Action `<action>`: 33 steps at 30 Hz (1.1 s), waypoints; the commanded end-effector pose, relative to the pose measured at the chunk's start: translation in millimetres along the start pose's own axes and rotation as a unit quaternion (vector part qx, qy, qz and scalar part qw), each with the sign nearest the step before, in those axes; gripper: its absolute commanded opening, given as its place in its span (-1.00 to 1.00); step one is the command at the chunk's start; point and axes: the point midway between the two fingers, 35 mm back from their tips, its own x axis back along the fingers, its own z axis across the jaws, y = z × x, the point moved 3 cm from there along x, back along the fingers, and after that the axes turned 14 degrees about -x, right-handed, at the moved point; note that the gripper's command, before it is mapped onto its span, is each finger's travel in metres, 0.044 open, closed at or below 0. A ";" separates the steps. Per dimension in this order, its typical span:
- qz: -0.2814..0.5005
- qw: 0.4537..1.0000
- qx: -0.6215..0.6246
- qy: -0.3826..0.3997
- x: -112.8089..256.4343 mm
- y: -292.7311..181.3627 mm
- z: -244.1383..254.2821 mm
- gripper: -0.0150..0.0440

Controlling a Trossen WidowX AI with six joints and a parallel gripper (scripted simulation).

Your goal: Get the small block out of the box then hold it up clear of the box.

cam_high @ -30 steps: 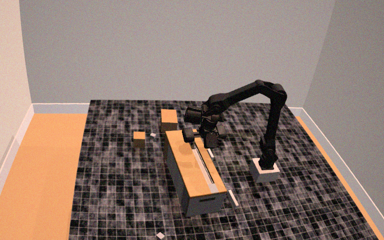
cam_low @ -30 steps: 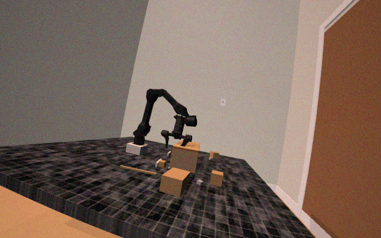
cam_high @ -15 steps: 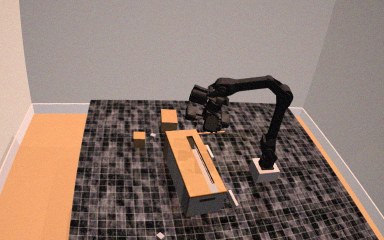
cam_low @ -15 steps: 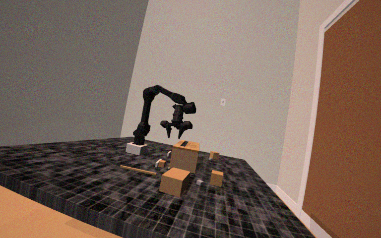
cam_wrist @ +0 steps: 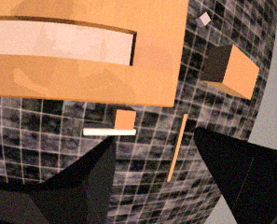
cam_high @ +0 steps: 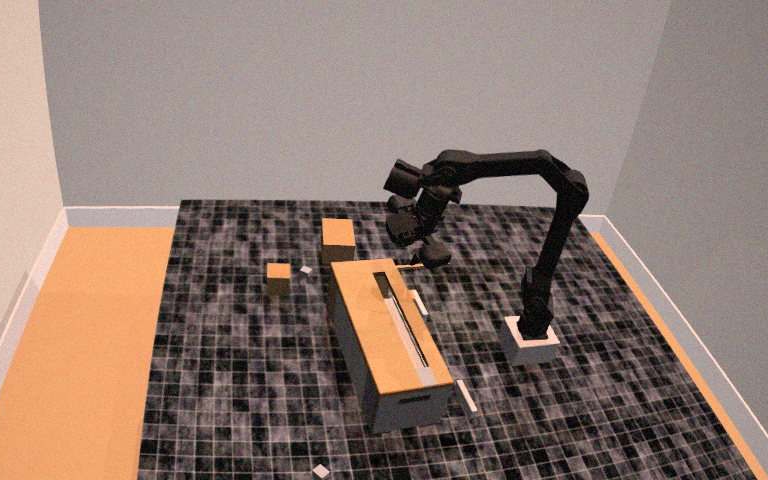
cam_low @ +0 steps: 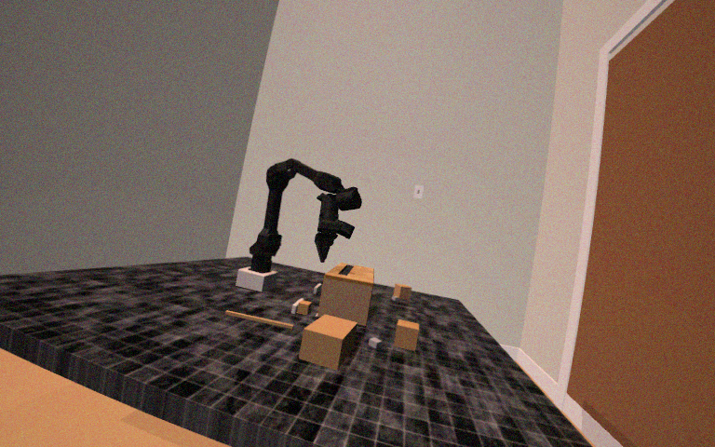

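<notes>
The small orange block is outside the box, on the table between the box's front and a low white bar. The bar partly hides it in the wrist view. The box stands upright, with a long slot in its orange top. My gripper is open and empty, pointing down, high above the table near the stick end of the box. The block lies beyond the fingertips in the wrist view, closer to the left finger.
White bars lie along the box's front. A thin orange stick lies near one end. A large orange block and a smaller one stand beyond.
</notes>
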 end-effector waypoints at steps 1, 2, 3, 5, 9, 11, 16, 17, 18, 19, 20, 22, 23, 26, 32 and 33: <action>-0.008 0.944 -0.327 0.042 -5.4 -9.2 -4.7 0.47; -0.008 0.924 -0.378 0.049 -5.8 -10.3 -5.6 0.47; -0.007 0.902 -0.428 0.055 -6.1 -11.5 -6.6 0.47; -0.003 0.850 -0.523 0.068 -6.7 -13.8 -8.4 0.47; 0.010 0.716 -0.692 0.092 -7.6 -18.4 -12.0 0.47; 0.016 0.659 -0.745 0.102 -7.8 -20.4 -13.6 0.47; 0.036 0.508 -0.852 0.119 -8.0 -24.2 -16.8 0.47; 0.041 0.476 -0.870 0.122 -8.0 -25.0 -17.4 0.47; 0.046 0.441 -0.887 0.126 -8.0 -26.0 -18.3 0.47; 0.051 0.408 -0.903 0.129 -8.0 -26.8 -18.9 0.47; 0.056 0.373 -0.917 0.131 -7.9 -27.5 -19.5 0.47; 0.067 0.304 -0.941 0.135 -7.8 -29.0 -20.8 0.47; 0.073 0.268 -0.951 0.137 -7.8 -29.8 -21.4 0.47; 0.091 0.160 -0.973 0.140 -7.4 -32.0 -23.3 0.47; 0.131 -0.059 -0.980 0.141 -6.5 -36.5 -27.2 0.47; 0.137 -0.094 -0.976 0.139 -6.4 -37.0 -27.6 0.47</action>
